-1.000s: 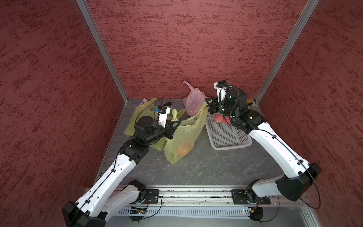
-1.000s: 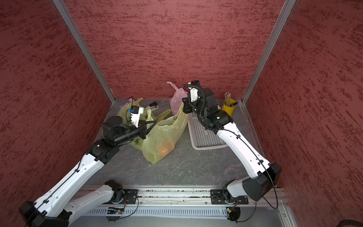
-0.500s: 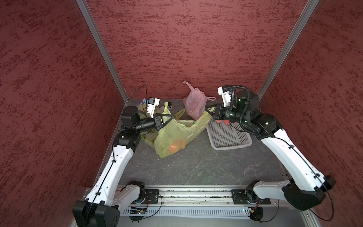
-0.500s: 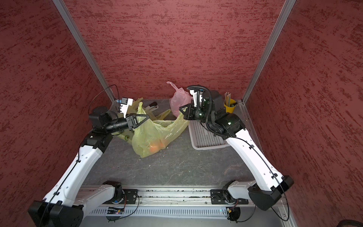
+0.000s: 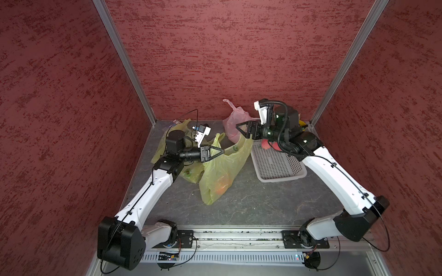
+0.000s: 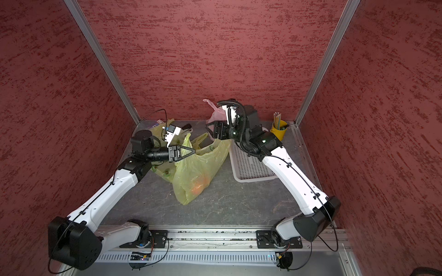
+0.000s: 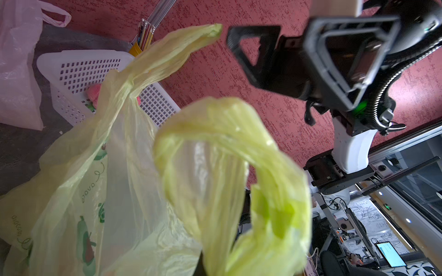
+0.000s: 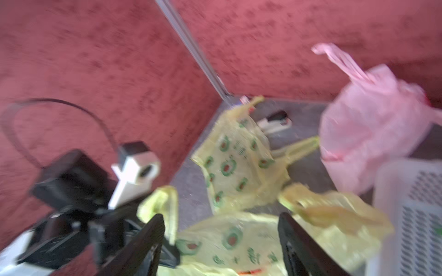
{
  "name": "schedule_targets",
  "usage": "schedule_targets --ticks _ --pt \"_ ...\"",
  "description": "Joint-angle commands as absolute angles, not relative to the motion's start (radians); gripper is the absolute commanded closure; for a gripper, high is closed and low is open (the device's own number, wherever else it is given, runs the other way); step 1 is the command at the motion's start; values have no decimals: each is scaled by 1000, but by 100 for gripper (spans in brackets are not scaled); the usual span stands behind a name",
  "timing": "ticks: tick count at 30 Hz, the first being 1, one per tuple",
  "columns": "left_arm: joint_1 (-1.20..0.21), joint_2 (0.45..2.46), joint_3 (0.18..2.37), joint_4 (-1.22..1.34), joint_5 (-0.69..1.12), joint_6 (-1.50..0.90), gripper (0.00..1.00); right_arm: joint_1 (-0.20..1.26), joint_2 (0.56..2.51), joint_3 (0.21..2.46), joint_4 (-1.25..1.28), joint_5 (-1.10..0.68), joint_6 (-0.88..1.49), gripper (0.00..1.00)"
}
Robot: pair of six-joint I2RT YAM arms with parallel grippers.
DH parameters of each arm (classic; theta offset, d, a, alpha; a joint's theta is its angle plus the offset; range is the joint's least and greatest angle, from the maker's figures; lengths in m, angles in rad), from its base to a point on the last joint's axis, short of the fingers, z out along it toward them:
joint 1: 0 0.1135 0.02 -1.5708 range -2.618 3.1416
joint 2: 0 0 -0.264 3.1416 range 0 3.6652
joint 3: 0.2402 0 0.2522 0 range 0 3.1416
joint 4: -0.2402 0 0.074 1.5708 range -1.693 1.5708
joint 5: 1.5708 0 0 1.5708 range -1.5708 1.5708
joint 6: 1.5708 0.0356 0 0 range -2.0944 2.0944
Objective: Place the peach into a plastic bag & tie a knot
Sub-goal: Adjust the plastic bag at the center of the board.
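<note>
Nearest the rail, on the desk (image 5: 263, 205), the base of the plastic bag (image 5: 227, 167) rests flat. It is weighted there by the peach (image 5: 221, 187), which shows as an orange mass through the film in both top views. We therefore judge the placing step done and the knot not yet tied. Just beyond, the left end effector (image 5: 222, 152) is pinched narrow on the held handle (image 7: 229, 155) and lifts that side, so the mouth faces upward and the fruit cannot roll out. Farther on, the right end effector (image 5: 241, 131) stands wide and grips nothing. The free handle (image 7: 181, 45) rises just beside its jaws without entering them. We read this as a pose for taking that handle, since a knot needs both handles drawn taut and crossed. The thin film may sag away before the jaws close. To the right of the bag, a white basket (image 5: 277, 167) holds two reddish fruits (image 5: 266, 144), probably spare stock. A second yellow bag (image 5: 191, 173) lies under the left arm. At the back wall sit a pink bag (image 5: 233, 119) and a pencil cup (image 6: 278, 127), only the cup well apart from the work.
</note>
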State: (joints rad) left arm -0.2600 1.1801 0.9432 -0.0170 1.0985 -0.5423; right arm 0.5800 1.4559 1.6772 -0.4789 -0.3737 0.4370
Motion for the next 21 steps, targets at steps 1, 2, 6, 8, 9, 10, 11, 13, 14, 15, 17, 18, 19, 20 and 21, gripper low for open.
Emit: schedule_targets --ticks 1,2,6,8,9,10,11,13,14,15,17,18,19,20,21 --pt "-267 1183 985 -17 1119 -515 100 589 1512 1722 -341 -620 463 26" --pt "-267 1183 988 -24 1121 -510 100 593 1522 1720 -326 -647 481 27" --pt "-273 1183 1002 -57 1124 -493 100 614 1545 1696 -279 -697 515 30" --pt "-276 1184 1009 -68 1127 -488 100 628 1560 1696 -271 -718 524 29" --pt "-279 1185 1013 -74 1127 -485 100 637 1570 1702 -275 -717 523 28" --pt "-281 1186 1017 -82 1127 -482 100 643 1578 1703 -277 -714 521 27" --pt "-284 1187 1020 -86 1127 -479 100 648 1584 1703 -278 -712 521 27" --pt "-287 1189 1029 -97 1129 -474 100 654 1600 1710 -287 -711 522 27" --pt "-290 1189 1032 -99 1129 -473 100 657 1607 1710 -290 -713 522 27" --pt "-291 1189 1034 -100 1129 -472 100 661 1615 1713 -298 -712 519 29" --pt "-293 1189 1037 -103 1129 -472 99 667 1625 1712 -307 -711 513 33" --pt "-296 1190 1039 -105 1131 -472 98 669 1630 1711 -306 -713 512 39" --pt "-299 1192 1042 -110 1131 -470 97 672 1633 1708 -302 -714 515 47" --pt "-299 1193 1045 -114 1131 -468 95 673 1636 1707 -295 -717 518 54" --pt "-303 1195 1049 -119 1131 -465 92 673 1638 1703 -284 -719 527 65"
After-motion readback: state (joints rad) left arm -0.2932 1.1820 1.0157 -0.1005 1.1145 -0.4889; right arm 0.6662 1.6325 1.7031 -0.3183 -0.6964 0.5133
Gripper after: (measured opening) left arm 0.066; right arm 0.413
